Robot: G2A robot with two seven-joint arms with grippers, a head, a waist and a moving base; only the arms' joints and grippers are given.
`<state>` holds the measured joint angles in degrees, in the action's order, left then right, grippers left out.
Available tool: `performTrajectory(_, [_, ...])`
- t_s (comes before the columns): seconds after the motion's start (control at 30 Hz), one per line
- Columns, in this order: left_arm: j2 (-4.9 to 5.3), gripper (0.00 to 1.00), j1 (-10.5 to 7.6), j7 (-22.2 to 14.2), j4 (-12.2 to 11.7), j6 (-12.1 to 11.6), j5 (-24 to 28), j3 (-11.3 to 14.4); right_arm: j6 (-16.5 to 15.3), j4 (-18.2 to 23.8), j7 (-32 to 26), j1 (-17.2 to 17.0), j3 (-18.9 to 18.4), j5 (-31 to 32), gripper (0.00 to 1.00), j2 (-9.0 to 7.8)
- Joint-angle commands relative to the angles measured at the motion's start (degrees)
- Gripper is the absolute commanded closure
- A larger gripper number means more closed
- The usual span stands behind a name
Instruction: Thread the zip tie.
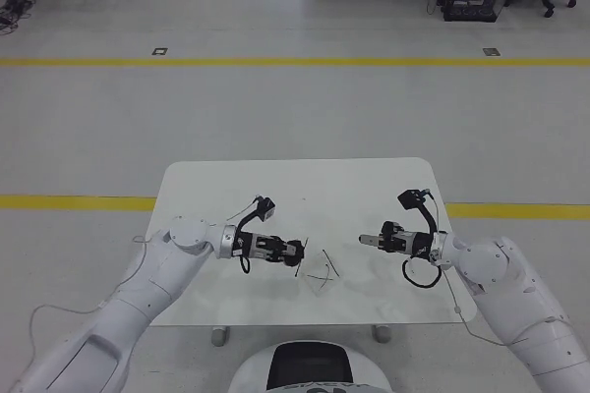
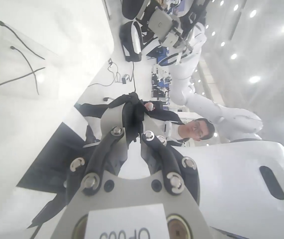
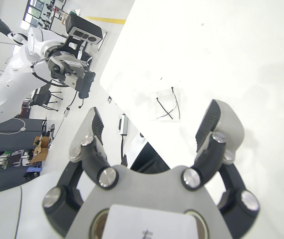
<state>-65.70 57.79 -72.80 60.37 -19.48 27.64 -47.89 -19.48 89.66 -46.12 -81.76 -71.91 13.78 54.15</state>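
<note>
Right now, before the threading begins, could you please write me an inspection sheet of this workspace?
Surface: white table with rounded corners.
Job's things: three black zip ties, crossed on a clear sheet, between the two arms.
Clutter: a few small dark specks on the table.
End effectors: left end effector is shut; I cannot tell whether it holds anything. Right end effector is open, above the table, facing the ties.
Cables: black cable loops at the wrists.
Surroundings: grey floor with yellow lines.
</note>
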Motion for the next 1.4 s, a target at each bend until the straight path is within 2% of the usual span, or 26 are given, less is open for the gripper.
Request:
performTrajectory(0.0, [-0.41,1.00,-0.43,-0.34,-0.92,0.00,0.34,0.34,0.00,0.00,0.00,0.00,0.00,0.00,0.00,0.00])
performTrajectory(0.07, [-0.69,1.00,-1.13,0.26,-0.64,0.00,-2.03,0.50,0.00,0.00,0.00,0.00,0.00,0.00,0.00,0.00])
performTrajectory(0.37, [-0.71,1.00,-0.98,0.62,-0.57,0.14,-1.91,0.53,0.00,0.00,0.00,0.00,0.00,0.00,0.00,0.00])
performTrajectory(0.4, [-0.81,1.00,-0.25,1.17,0.09,1.26,-0.31,0.73,0.00,0.00,0.00,0.00,0.00,0.00,0.00,0.00])
performTrajectory(0.47, [-0.83,1.00,-0.10,-0.77,0.56,2.53,1.44,1.04,0.00,0.06,-0.48,0.09,0.48,-0.68,0.00,0.06])
performTrajectory(0.53, [-0.89,1.00,-0.32,-3.76,0.20,4.62,3.65,1.49,0.00,-0.08,-3.50,1.10,1.00,-4.83,0.00,0.10])
performTrajectory(0.63, [-1.12,1.00,-0.96,-6.64,-0.83,6.54,5.92,2.26,0.00,-1.43,-10.54,3.71,1.78,-11.83,0.00,0.09])
performTrajectory(0.7, [-1.33,1.00,-0.91,-6.84,-0.84,7.14,8.26,3.19,0.00,-2.34,-14.82,5.33,2.19,-17.88,0.00,0.27])
performTrajectory(0.8, [-1.32,1.00,-1.22,-6.84,-0.73,8.40,12.59,4.92,0.00,-4.45,-19.41,8.01,2.63,-20.67,0.00,0.56])
performTrajectory(0.97, [-0.60,1.00,-2.70,-6.84,-1.33,8.83,16.92,7.70,0.00,-6.46,-24.23,10.67,4.31,-23.94,0.00,1.69])
performTrajectory(1.1, [-0.07,1.00,-3.60,-6.84,-2.33,8.28,19.14,9.17,0.00,-7.38,-24.76,11.71,5.66,-22.28,0.00,2.56])
performTrajectory(1.23, [0.38,1.00,-4.13,-6.84,-1.94,8.48,22.22,11.06,0.00,-7.76,-25.82,12.03,6.81,-21.50,0.00,3.33])
performTrajectory(1.37, [0.98,1.00,-4.86,-6.84,-2.00,8.22,24.24,13.07,0.00,-9.65,-27.83,12.83,7.36,-23.47,0.00,4.17])
